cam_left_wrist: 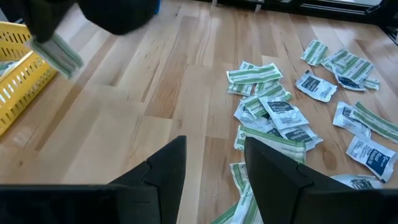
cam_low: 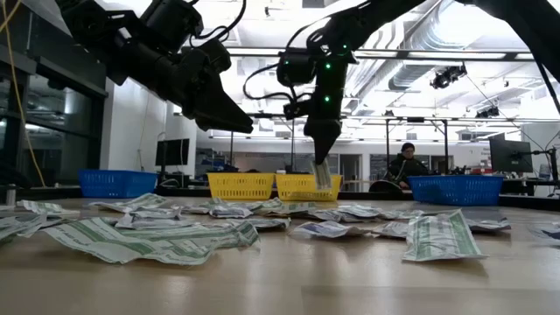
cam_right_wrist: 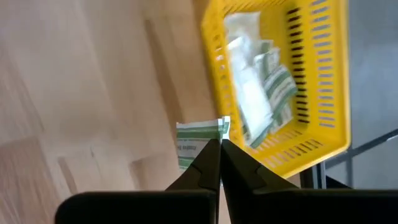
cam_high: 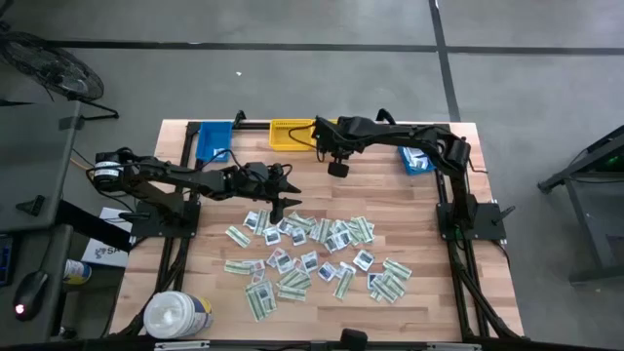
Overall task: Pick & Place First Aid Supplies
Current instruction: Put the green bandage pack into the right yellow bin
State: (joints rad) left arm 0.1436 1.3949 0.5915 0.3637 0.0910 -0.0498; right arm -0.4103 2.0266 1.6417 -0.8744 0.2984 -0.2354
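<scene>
Several flat paper packets (cam_high: 312, 255), green-white strips and white squarish ones with dark marks, lie scattered on the wooden table's near half. My left gripper (cam_left_wrist: 214, 168) hovers open over bare wood at the pile's far-left edge (cam_high: 281, 205) and touches nothing. My right gripper (cam_right_wrist: 219, 149) is in the air beside the yellow bin (cam_right_wrist: 280, 81), on its near side (cam_high: 338, 170), shut on one green-white strip packet (cam_right_wrist: 196, 138). Other packets lie inside the yellow bin. My right gripper pinches the green-white strip packet between its two fingertips at one end (cam_right_wrist: 208, 138), coming from above and pointing down. The packet is lifted clear of the table and hangs below the fingers (cam_low: 323, 177).
The yellow bin (cam_high: 291, 135) sits at the far edge, with a blue bin (cam_high: 213, 139) to its left and another blue bin (cam_high: 417, 159) at the far right. A big white round tub (cam_high: 178, 314) stands at the near-left corner. A person (cam_low: 405, 166) shows in the room behind.
</scene>
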